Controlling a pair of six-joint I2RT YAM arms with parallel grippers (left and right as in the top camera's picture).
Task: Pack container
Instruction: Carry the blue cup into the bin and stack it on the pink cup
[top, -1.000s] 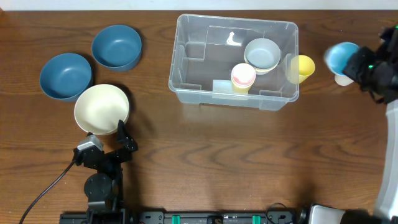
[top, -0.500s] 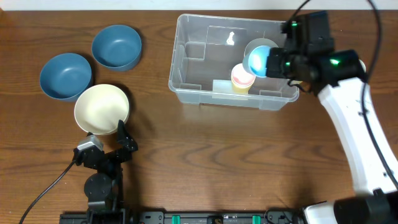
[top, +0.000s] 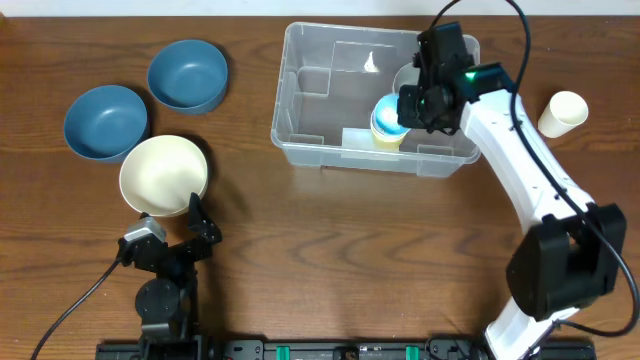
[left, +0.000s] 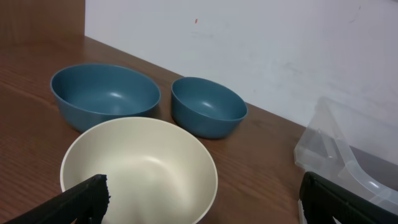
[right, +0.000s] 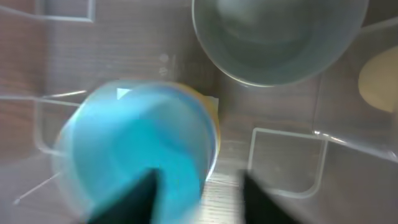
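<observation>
The clear container (top: 290, 95) stands at the back middle of the table. Inside it a light blue cup (top: 385, 115) sits on a stack of pastel cups, next to a grey bowl (right: 277, 37). My right gripper (top: 420, 105) hangs over the container, just right of that cup. In the blurred right wrist view the blue cup (right: 140, 149) fills the lower left. One finger is inside its rim and the other stands clear of its wall, so the right gripper (right: 199, 199) is open. My left gripper (left: 202, 199) rests wide open near the cream bowl (left: 140, 168).
Two dark blue bowls (top: 105, 122) (top: 187, 75) and the cream bowl (top: 163, 175) sit at the left. A cream cup (top: 563, 112) lies on the table right of the container. My right arm crosses the container's right wall.
My right arm swung in from the right with the blue cup, brought it over the stacked cups in the container, and its jaws have spread apart. The left arm has not moved.
</observation>
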